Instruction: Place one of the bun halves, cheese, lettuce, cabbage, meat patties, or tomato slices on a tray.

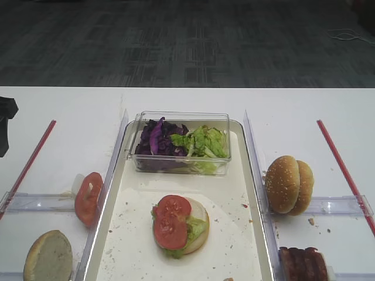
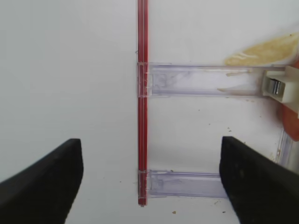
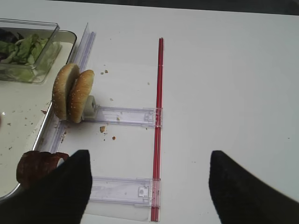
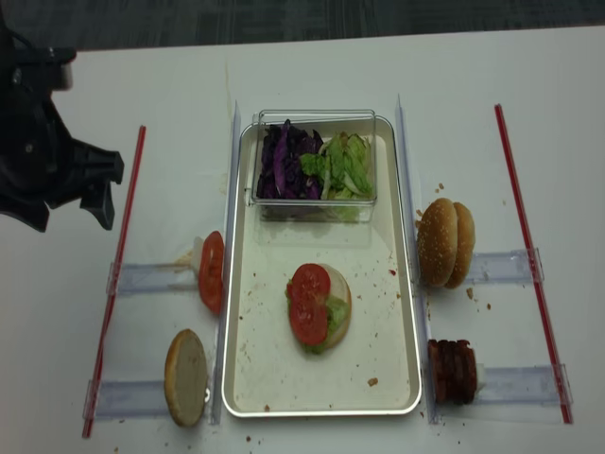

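Observation:
On the tray [image 1: 132,246] [image 4: 248,374] lies a bun half [image 1: 199,231] topped with lettuce and two tomato slices [image 1: 171,221] [image 4: 309,301]. The clear box [image 1: 181,143] holds cabbage [image 4: 282,161] and lettuce [image 4: 342,163]. Off the tray stand tomato slices [image 1: 88,198] [image 2: 290,126], a cut bun half [image 1: 48,256], sesame bun halves [image 1: 288,184] [image 3: 72,93] and meat patties [image 1: 303,264] [image 3: 35,165]. I cannot tell whether a pale yellow scrap [image 2: 261,51] is cheese. My left gripper [image 2: 149,158] [image 4: 95,199] hangs open over the left red strip. My right gripper [image 3: 148,163] is open.
Red strips [image 4: 118,274] [image 4: 529,255] run down both sides of the white table, joined to clear plastic rails [image 2: 205,86] [image 3: 124,115] that reach toward the tray. Crumbs dot the tray and the table beside the sesame buns.

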Available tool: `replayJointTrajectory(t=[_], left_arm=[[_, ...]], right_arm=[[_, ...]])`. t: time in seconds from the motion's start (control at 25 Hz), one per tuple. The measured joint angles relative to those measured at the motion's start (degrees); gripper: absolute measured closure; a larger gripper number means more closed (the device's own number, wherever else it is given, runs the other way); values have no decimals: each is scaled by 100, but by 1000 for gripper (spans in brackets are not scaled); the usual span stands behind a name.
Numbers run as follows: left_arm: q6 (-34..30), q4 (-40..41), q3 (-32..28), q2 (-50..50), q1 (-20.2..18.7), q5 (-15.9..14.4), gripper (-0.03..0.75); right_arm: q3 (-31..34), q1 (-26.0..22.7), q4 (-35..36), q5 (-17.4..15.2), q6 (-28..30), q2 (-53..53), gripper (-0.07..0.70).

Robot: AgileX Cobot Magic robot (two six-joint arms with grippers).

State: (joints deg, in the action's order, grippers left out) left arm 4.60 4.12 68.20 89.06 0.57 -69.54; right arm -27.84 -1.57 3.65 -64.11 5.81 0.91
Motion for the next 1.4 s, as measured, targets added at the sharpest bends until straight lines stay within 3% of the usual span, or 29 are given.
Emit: replayJointTrajectory(t=[0.24,0.56,0.8,1.12,1.4], left_arm=[[54,0,-952,-725,0,0,132],[118,-21,-2588,-2396,0,-14,132],[118,-21,-3478,-3665,0,-42,132],[130,-21,-3750,-5588,4,-101,136],[107,-21,-3994,-7109,4,208,137]], right_arm=[[0,0,0,8,0,0,73],[0,0,0,8,0,0,73],[0,0,0,8,0,0,73],[0,0,0,8,0,0,73],[0,0,0,8,0,0,73]])
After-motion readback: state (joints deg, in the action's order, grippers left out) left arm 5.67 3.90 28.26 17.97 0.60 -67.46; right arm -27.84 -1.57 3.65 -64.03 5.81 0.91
